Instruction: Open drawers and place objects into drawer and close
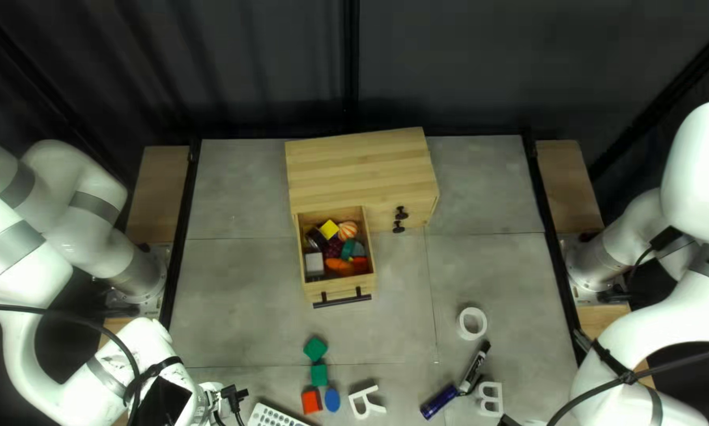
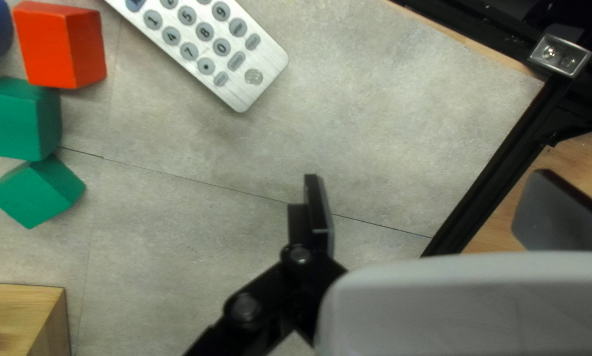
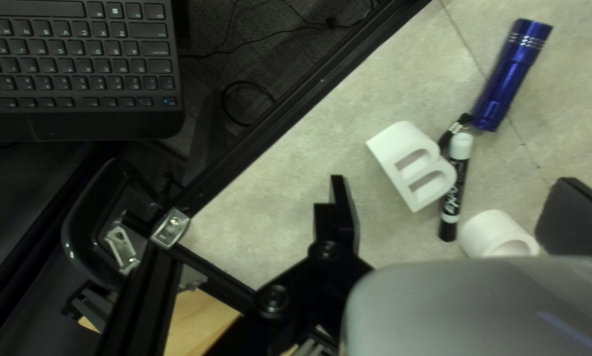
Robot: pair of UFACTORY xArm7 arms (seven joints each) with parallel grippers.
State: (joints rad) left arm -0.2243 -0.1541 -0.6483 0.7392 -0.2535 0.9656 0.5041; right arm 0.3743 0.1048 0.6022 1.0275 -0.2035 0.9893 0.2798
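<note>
Your left hand (image 1: 233,394) is spread wide over the counter (image 1: 244,315), its two fingers well apart and holding nothing. In the left wrist view, the remote (image 2: 203,39) lies ahead of it. Your right hand (image 1: 508,422), just showing at the near edge of the top left view, is also wide open with no grip on anything. In the right wrist view, the white B (image 3: 411,165), marker (image 3: 454,191) and blue flashlight (image 3: 507,79) lie ahead of it, with the white ring (image 3: 493,234) near one finger.

You have the drawer (image 1: 342,286) pulled out at the left of the wooden cabinet (image 1: 362,170). Inside are a yellow block (image 1: 328,229), a striped ball (image 1: 347,230), a pale block (image 1: 314,264), an orange piece (image 1: 338,265) and other small things. Two black knobs (image 1: 401,213) sit on the cabinet's front, right of the drawer.

On the counter in front of the drawer you have two green blocks (image 1: 319,375), a red block (image 1: 312,401) just beside a blue piece (image 1: 332,400), then the white R (image 1: 366,402). A keyboard (image 3: 78,59) sits beyond the counter's edge.
</note>
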